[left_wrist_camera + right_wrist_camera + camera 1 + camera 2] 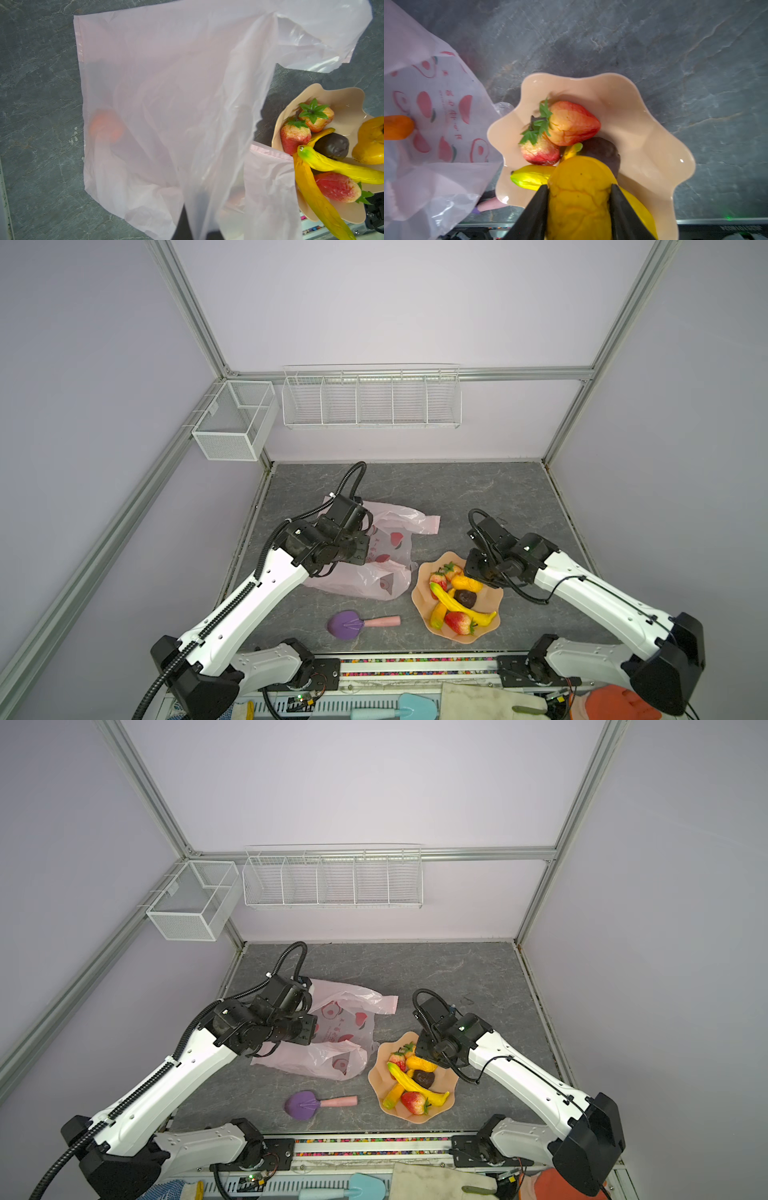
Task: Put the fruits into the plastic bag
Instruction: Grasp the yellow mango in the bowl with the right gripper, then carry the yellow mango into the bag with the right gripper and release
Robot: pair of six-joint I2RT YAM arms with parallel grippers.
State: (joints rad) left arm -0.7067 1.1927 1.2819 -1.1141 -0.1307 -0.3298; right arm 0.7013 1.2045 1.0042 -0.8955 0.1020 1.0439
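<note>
Pinching the wrinkled yellow-orange pear-like fruit [577, 209], the right gripper [579, 187] hangs above the bowl [654, 116]; the left gripper [197, 230], pressed together, nips the translucent pink plastic bag [166, 83].

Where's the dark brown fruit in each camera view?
Both top views: dark brown fruit mid-bowl, against the long banana.
Left wrist: it lies behind the banana's green tip.
Right wrist: half hidden behind the yellow-orange fruit gripped by the right gripper.
Shared landmark: the peach wavy bowl.
</note>
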